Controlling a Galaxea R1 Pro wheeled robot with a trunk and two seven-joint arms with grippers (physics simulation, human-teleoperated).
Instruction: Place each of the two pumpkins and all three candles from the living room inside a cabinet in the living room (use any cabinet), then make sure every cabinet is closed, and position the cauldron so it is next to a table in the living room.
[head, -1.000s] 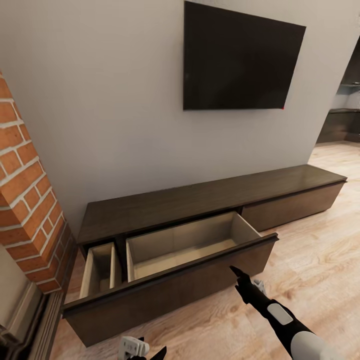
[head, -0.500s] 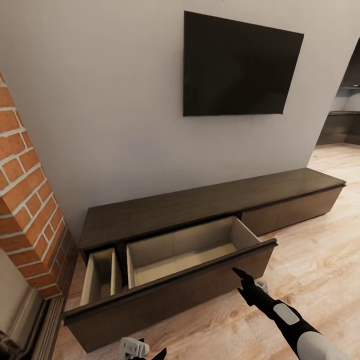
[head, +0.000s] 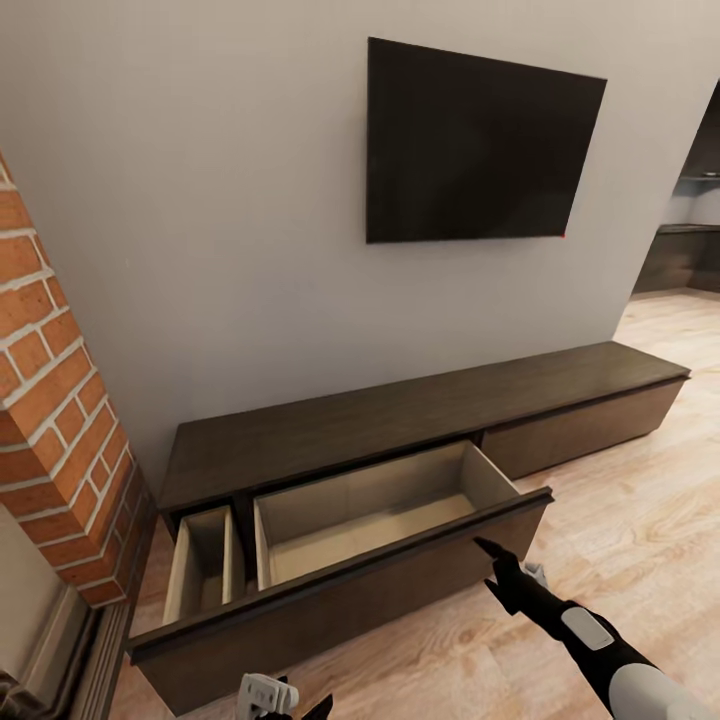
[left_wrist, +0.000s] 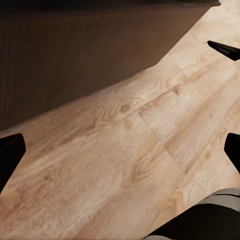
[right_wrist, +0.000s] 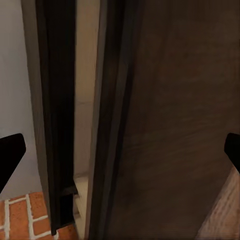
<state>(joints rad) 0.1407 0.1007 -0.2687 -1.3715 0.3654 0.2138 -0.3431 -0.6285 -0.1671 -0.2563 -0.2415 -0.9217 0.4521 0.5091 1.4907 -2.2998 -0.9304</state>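
Cabinet (head: 400, 415) drawer (head: 340, 590) pulled out, empty. Right hand (head: 497, 556) spread wide at drawer front, gripping nothing; left hand (left_wrist: 120, 150) likewise wide, empty, over floor (left_wrist: 125, 150). Leave drawer out for loading.

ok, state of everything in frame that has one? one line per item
cabinet: one long drawer pulled out, right section shut
drawer: open, pale inside bare where visible
television: screen dark, mounted on wall
right gripper: open, empty, by the drawer front
left gripper: open, empty, over the wood floor
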